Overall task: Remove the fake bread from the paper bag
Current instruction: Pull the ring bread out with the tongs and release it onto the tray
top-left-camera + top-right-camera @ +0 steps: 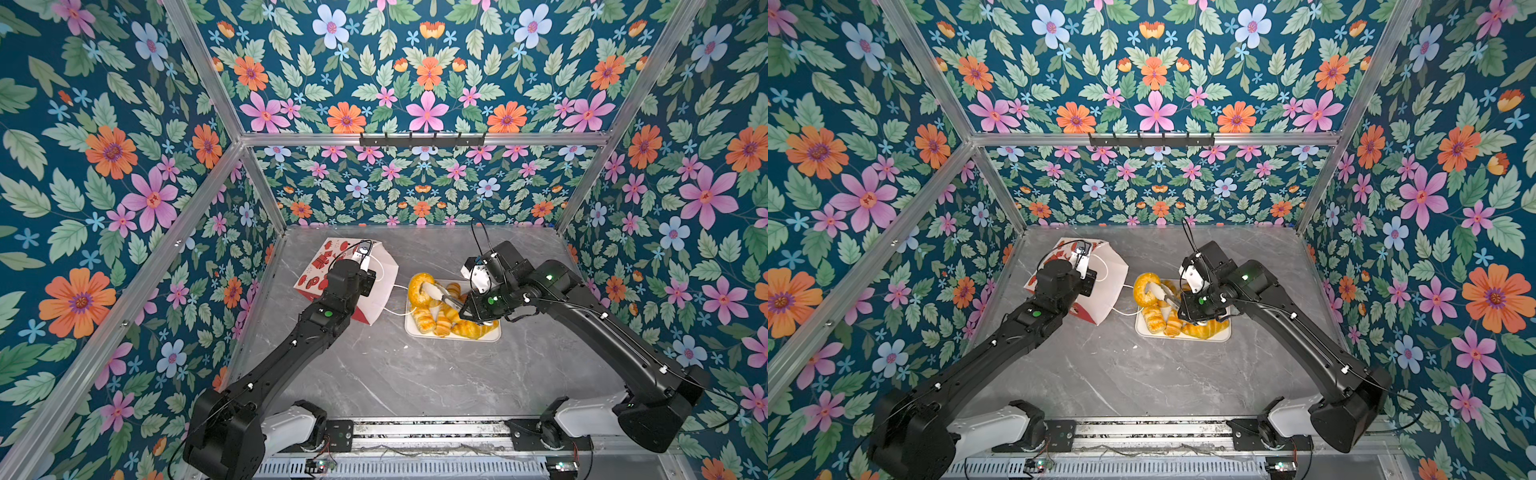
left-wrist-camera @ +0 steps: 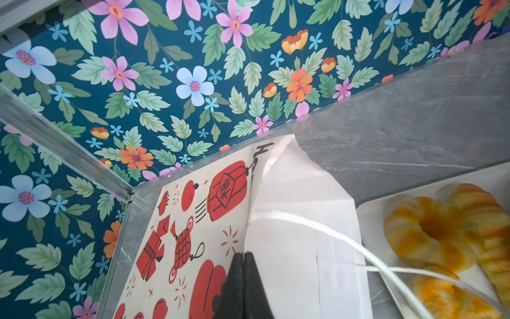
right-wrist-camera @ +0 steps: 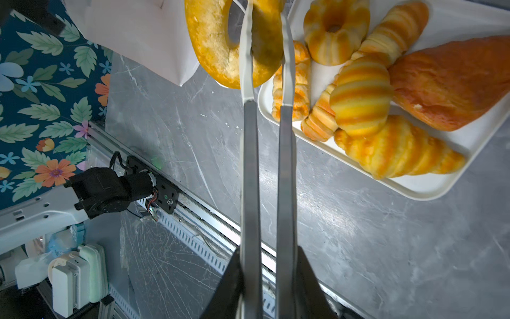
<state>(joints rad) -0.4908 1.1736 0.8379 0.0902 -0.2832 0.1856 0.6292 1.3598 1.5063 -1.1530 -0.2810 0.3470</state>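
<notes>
Golden, glossy, the bagel (image 3: 218, 41) hangs in the tongs (image 3: 249, 165), one tip through its hole, over the tray's (image 3: 430, 190) edge just beside the mouth of the tipped bag (image 2: 193, 221). The right gripper (image 3: 267, 284) clamps the tongs. The left gripper (image 2: 242, 276) looks pressed together on the bag's rim. Other bread (image 3: 361, 96) crowds the tray, so I'd carry the bagel over a bare patch, lower it until it rests, and only then ease the squeeze.

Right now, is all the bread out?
Nearly. Several pastries lie on the white tray. Tongs in the right pincer hold the ring bagel over the tray's edge; the left pincer pinches the paper bag. Left: set the bagel down. Bag's inside isn't fully visible.
</notes>
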